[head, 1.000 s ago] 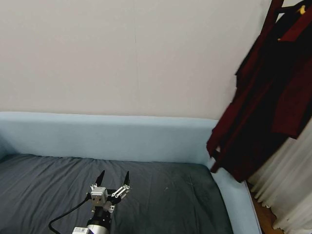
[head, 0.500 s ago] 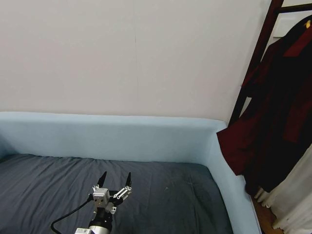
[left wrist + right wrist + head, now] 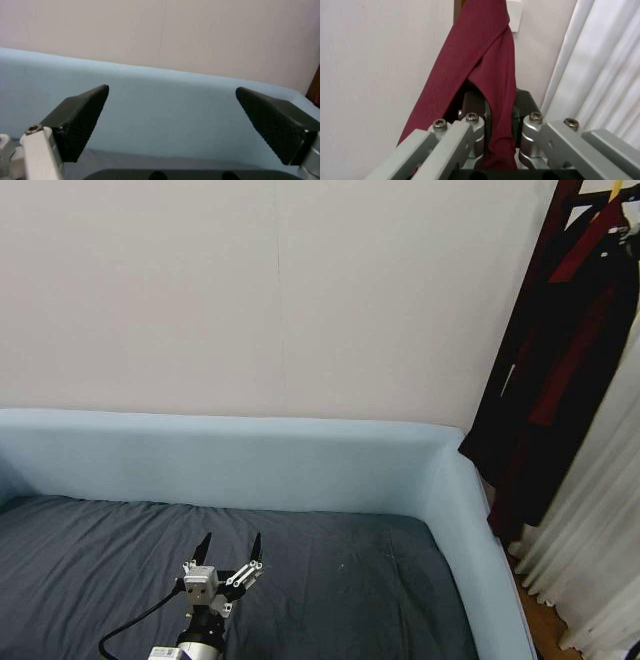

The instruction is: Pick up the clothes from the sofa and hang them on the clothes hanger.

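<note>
Now garment [image 3: 545, 390] higher, rightward, right hand [image 3: 499, 123] clamped

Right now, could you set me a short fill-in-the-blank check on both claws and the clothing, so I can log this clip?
1. Above the grey seat of the sofa, the left claw is ___.
2. The right claw is shut on a dark ___ garment.
3. The white curtain hangs on the robot's ___ side.

Missing words: open; red; right
</note>
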